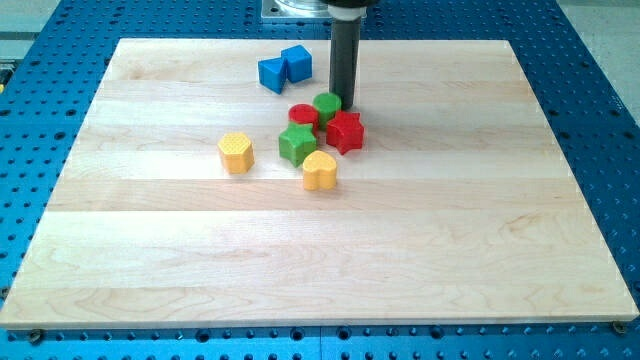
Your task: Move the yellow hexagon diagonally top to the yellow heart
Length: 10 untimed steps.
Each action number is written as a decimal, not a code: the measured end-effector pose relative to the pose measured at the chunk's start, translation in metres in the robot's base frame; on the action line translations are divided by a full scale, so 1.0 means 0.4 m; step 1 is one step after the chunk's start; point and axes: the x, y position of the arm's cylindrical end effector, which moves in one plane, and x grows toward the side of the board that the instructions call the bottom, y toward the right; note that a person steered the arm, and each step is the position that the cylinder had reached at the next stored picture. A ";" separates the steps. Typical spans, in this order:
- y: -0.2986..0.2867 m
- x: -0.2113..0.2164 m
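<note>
Tip beside the green block
The tip [346,103], holding nothing, stands well apart from the yellow hexagon [236,152] and the yellow heart [319,170].

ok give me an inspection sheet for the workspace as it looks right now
surface: pale wooden board lying flat on a blue perforated table.
job's things: yellow hexagon alone toward the view's left; yellow heart to its right and a little lower, at the bottom of the central cluster.
clutter: green star, red star, red cylinder and small green block bunched together; two blue blocks side by side near the view's top.
grippers: none fitted; my tip sits just right of the small green block, away from the hexagon.
cables: nothing seen.
surroundings: metal arm mount at the view's top edge.
</note>
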 end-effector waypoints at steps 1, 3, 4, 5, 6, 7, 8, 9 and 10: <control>0.228 0.063; 0.020 0.290; -0.209 0.290; -0.272 0.418; -0.298 0.546; -0.333 0.430; -0.308 0.309; -0.307 0.246; -0.307 0.113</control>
